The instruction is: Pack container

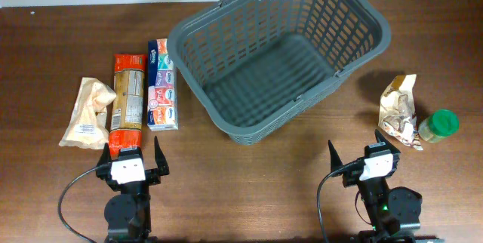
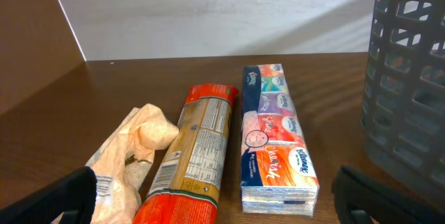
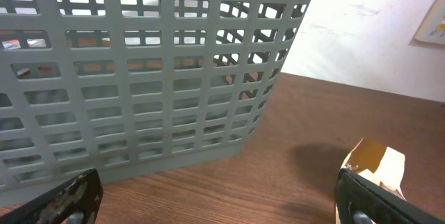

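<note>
Overhead, the container (image 1: 264, 77) is sitting empty at the table's far middle, so packing is only beginning. The left gripper (image 1: 133, 155) and right gripper (image 1: 364, 152) are hovering near the front edge, jaws spread, holding nothing.

From the left wrist, a Kleenex tissue pack (image 2: 274, 140), a pasta packet (image 2: 198, 147) and a pale bag (image 2: 132, 154) are lying side by side. Reaching forward for one of them probably comes next.

From the right wrist, a crumpled bag (image 3: 372, 165) is resting near the lattice wall.

A dark wooden table (image 1: 45, 198) is carrying everything, with a white wall (image 2: 208, 15) standing behind.
</note>
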